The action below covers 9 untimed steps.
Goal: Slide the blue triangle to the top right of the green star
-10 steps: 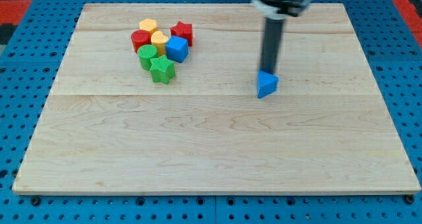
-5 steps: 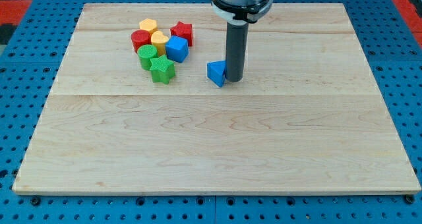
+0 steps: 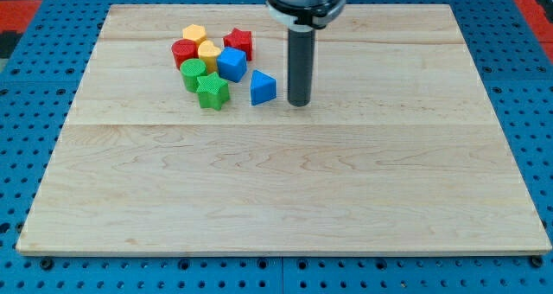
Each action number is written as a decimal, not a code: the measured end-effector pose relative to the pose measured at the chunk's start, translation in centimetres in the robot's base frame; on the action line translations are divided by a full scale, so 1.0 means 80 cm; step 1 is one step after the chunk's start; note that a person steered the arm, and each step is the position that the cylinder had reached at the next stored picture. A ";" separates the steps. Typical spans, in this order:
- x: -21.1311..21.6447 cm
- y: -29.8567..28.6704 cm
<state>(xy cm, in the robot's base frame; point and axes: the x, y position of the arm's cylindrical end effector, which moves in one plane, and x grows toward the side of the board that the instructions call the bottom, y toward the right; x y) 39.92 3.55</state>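
Blocks on the pale wooden board [image 3: 276,199] count eight: two red ones, two yellow, two green including the ridged green star [image 3: 212,92], and two blue, namely a blue cube [image 3: 232,64] and the blue triangle [image 3: 263,87]. Several shapes in the tight cluster are hard to read, and the arm's upper part is cut off at the view's top. The dark rod stands upright, my tip [image 3: 298,102] resting on the board just right of the blue triangle with a small gap, grasping nothing, while this triangle sits right of the green star, slightly higher.
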 end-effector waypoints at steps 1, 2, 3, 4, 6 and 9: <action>-0.020 0.004; -0.027 0.001; -0.029 -0.010; -0.033 -0.048; -0.013 -0.049; -0.001 -0.103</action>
